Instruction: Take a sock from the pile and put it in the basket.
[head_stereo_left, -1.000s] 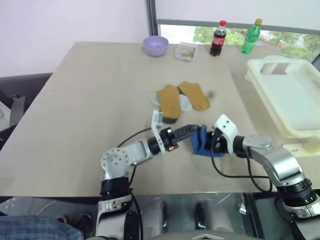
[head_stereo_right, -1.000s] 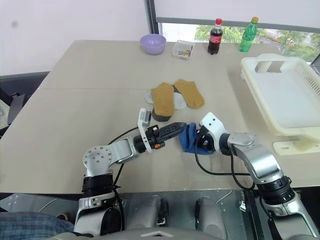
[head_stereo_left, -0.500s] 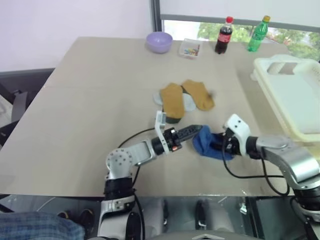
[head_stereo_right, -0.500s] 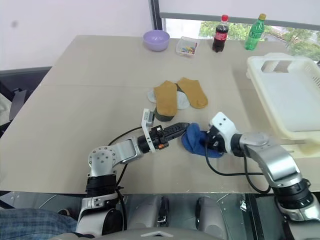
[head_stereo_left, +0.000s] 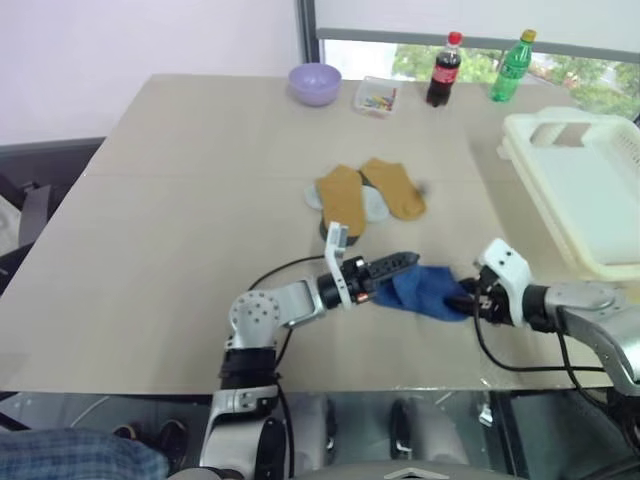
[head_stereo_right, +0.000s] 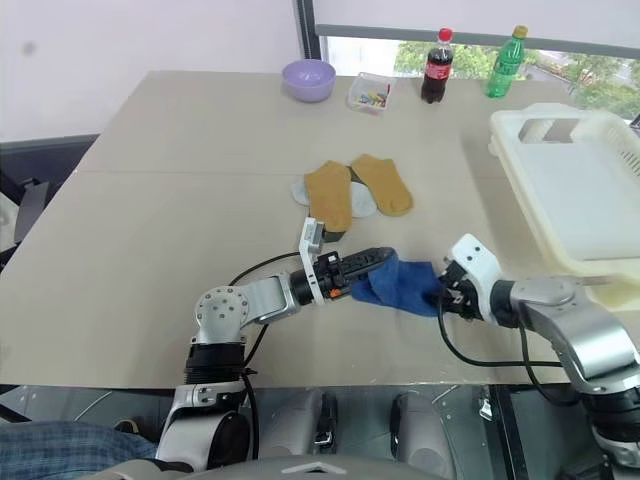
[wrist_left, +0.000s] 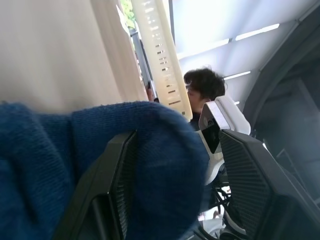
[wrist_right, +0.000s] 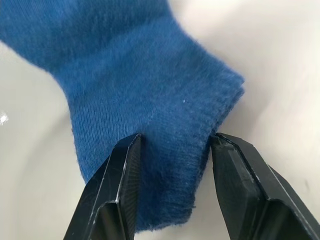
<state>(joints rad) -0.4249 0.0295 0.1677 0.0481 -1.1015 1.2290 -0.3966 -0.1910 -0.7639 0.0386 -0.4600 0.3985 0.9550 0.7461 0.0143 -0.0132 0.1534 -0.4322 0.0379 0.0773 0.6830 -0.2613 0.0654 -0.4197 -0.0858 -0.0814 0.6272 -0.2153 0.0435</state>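
The right gripper (wrist_right: 172, 175) is at one end of the blue sock (head_stereo_left: 425, 290), the fabric between its two part-open black fingers (wrist_right: 117, 187). The left gripper (head_stereo_left: 400, 265) has the other end of the same sock: one finger (wrist_left: 112, 185) sits inside the cloth and the other stands outside it, so the jaws are spread with the sock between them. The sock is stretched between both grippers, just above the table (head_stereo_left: 180, 200) near its front edge. I judge that the picking step is done, because this sock is apart from the pile (head_stereo_left: 365, 195), where two mustard socks and pale ones remain. The basket (head_stereo_left: 580, 190) stands well apart on the robot's right, and the sock is not yet in it; carrying and release are left.
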